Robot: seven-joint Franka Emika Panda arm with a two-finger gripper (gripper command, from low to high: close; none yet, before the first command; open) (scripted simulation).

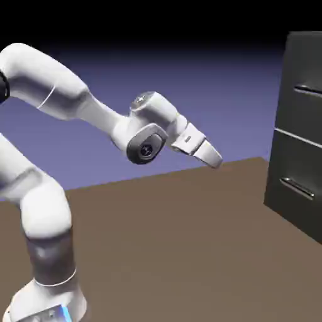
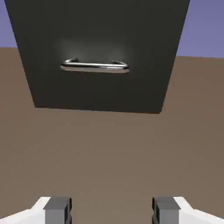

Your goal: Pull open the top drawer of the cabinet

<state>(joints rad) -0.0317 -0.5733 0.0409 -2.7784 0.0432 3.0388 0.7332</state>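
Note:
The dark grey cabinet [image 1: 300, 138] stands at the exterior view's right edge. Its top drawer [image 1: 304, 69] is shut flush, with a thin silver bar handle [image 1: 308, 90] across its front. My gripper [image 1: 216, 160] hangs in the air well to the left of the cabinet, tilted down toward it and below the top handle's height. In the hand view the gripper [image 2: 111, 212] is open, with only bare table between the two grey fingertips [image 2: 57, 210]. That view shows the cabinet's [image 2: 98, 30] lower part and one silver handle [image 2: 94, 65] well above its base, still far off.
A lower drawer with its own silver handle [image 1: 295, 187] sits under the top one. The brown table [image 1: 188, 239] stretches between my arm's base [image 1: 44, 295] and the cabinet.

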